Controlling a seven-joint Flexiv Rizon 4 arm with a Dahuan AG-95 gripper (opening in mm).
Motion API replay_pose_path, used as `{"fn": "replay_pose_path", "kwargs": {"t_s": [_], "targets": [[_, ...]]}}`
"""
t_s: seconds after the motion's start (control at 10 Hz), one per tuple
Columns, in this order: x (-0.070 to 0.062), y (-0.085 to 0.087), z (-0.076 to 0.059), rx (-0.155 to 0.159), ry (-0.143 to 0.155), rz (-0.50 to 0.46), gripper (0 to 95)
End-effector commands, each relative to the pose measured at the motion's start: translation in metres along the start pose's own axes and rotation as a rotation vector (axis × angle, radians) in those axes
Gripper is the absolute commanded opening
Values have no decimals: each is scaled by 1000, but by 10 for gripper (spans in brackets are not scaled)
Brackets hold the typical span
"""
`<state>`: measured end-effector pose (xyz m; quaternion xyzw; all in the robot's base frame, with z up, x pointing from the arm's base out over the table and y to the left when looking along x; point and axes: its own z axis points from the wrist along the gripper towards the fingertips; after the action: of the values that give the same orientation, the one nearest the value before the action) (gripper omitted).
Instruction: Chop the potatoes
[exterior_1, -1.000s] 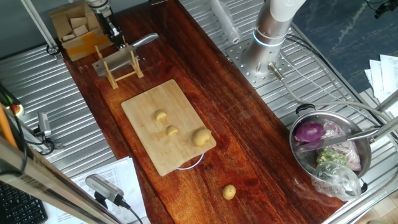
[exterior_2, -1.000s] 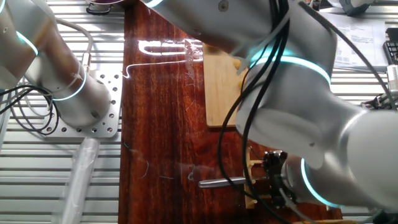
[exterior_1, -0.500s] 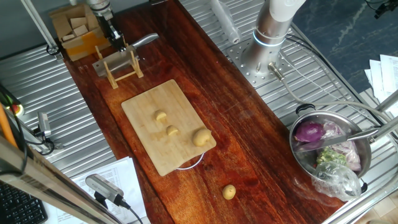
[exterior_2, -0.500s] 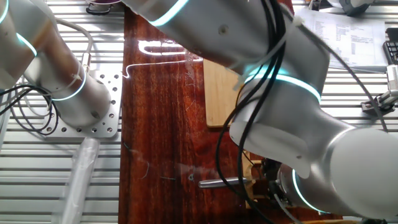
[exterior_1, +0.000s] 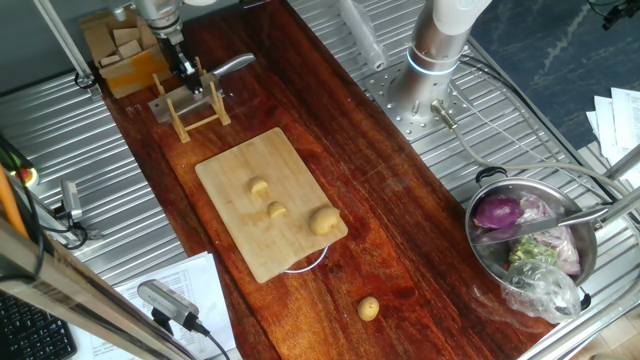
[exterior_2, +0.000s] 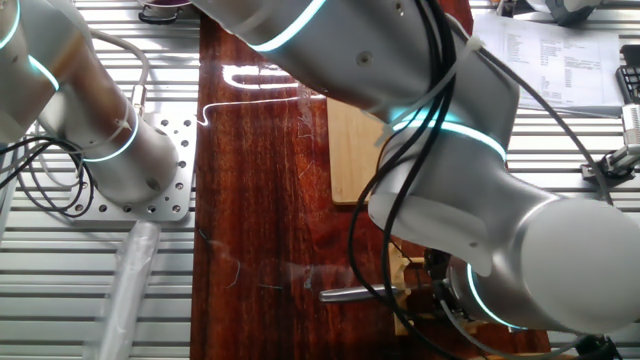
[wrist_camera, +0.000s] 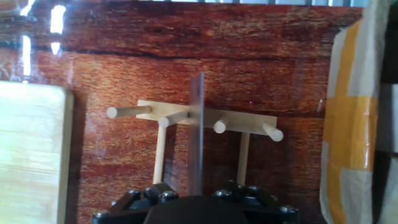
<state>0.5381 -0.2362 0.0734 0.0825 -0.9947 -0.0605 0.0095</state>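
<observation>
Three pale potatoes lie on the wooden cutting board (exterior_1: 232, 165): a small one (exterior_1: 259, 186), another small one (exterior_1: 277, 210) and a larger one (exterior_1: 323, 220). Another small potato (exterior_1: 368, 308) lies on the dark table near the front. My gripper (exterior_1: 188, 72) is at the wooden knife rack (exterior_1: 197, 106), over the blade of the knife (exterior_1: 232, 66). In the hand view the blade (wrist_camera: 196, 124) runs edge-up across the rack (wrist_camera: 239, 121), straight out from under the hand. My fingers are about half open.
A steel pot (exterior_1: 487, 262) at the right holds a purple onion (exterior_1: 497, 212) and scraps. A cardboard box (exterior_1: 120, 45) stands behind the rack and also shows in the hand view (wrist_camera: 357, 124). The robot base (exterior_1: 440, 50) is at the back. The arm (exterior_2: 450, 180) fills the other fixed view.
My gripper has dropped slightly toward the knife rack. The knife, the potatoes and the board have not moved.
</observation>
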Motion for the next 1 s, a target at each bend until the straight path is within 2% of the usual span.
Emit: {"fn": "replay_pose_path", "kwargs": {"t_s": [0.1, 1.0], "targets": [[-1, -1, 1, -8, -5, -6, 380], [-4, 5, 8, -25, -16, 4, 380]]}}
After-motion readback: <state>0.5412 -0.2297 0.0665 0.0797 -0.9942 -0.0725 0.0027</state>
